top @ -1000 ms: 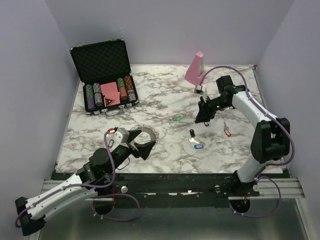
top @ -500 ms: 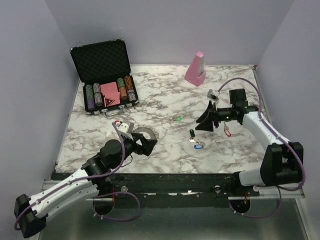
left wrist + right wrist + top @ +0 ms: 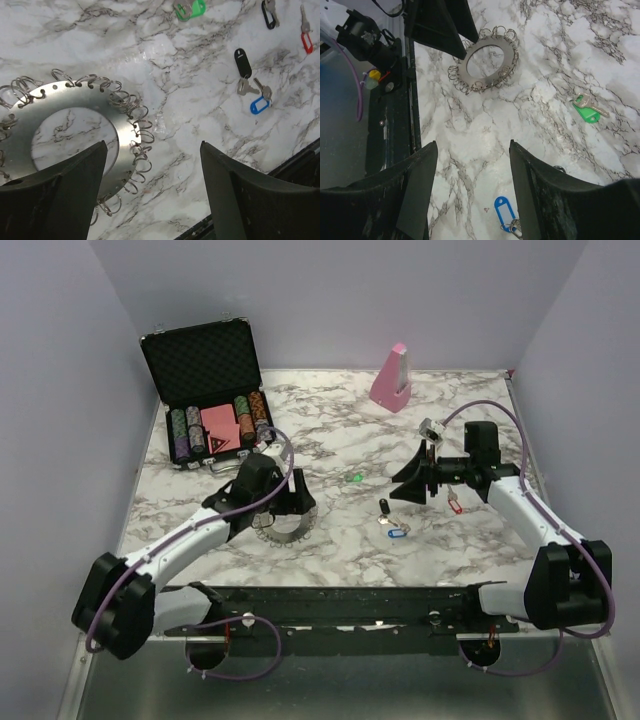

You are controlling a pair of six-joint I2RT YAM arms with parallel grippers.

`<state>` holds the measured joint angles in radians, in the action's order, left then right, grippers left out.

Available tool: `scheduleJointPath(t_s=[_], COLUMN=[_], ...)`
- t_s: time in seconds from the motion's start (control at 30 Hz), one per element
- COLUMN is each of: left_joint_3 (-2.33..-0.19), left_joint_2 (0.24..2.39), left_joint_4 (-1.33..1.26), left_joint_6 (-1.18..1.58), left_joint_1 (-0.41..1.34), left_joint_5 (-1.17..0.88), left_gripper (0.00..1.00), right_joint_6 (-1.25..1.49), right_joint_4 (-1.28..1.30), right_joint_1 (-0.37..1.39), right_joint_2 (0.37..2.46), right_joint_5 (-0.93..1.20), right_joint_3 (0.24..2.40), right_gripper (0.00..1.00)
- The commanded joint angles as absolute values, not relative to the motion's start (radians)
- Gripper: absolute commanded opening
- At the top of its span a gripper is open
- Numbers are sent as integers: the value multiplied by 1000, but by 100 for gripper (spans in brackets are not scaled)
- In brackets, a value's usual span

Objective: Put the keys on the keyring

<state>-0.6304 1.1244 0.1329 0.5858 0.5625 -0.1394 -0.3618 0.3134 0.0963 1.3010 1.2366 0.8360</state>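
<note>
The keyring (image 3: 283, 530) is a flat grey metal disc with wire loops round its rim, lying on the marble at front left. My left gripper (image 3: 291, 492) hovers open over its far edge. In the left wrist view the keyring (image 3: 97, 107) lies under the left finger, and its right rim and some marble show between the jaws. Loose keys lie right of centre: green (image 3: 356, 478), black (image 3: 384, 506), blue (image 3: 397, 530) and red (image 3: 455, 503). My right gripper (image 3: 410, 482) is open just above them. Its wrist view shows the gripper (image 3: 472, 142) empty over marble, with the blue tag (image 3: 504, 210), green key (image 3: 585, 109) and keyring (image 3: 481, 83).
An open black case of poker chips (image 3: 210, 390) stands at the back left. A pink wedge block (image 3: 392, 377) stands at the back, right of centre. The black rail at the table's near edge (image 3: 300, 160) runs close to the keyring.
My left arm has swung forward and stretched out over the keyring, its jaws narrowing a little. My right gripper rose a little and opened wider.
</note>
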Motion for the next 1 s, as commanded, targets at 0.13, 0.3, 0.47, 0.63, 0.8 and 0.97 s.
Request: scheduleJointPath(t_s=[0.13, 0.3, 0.47, 0.63, 0.8, 0.97], left_joint_3=[-836, -850, -836, -844, -1027, -1074], left_joint_2=[1364, 1368, 1327, 1290, 1302, 1353], left_joint_4=[253, 284, 275, 290, 555, 586], left_joint_6=[425, 364, 345, 301, 192, 147], left_joint_1=[541, 541, 541, 534, 537, 535], left_joint_5=[-301, -295, -294, -313, -316, -324], left_gripper=[81, 81, 81, 82, 78, 78], right_joint_6=[-347, -341, -347, -356, -357, -365], right_joint_4=[276, 276, 276, 282, 281, 288], right_joint_1=[91, 91, 90, 89, 86, 86], right_joint_2=[1266, 1272, 1267, 1267, 1269, 1262], right_joint_5=[1235, 1216, 1218, 1215, 1209, 1206], right_joint_3=[822, 825, 822, 822, 819, 822], right_gripper=[68, 68, 68, 69, 68, 68])
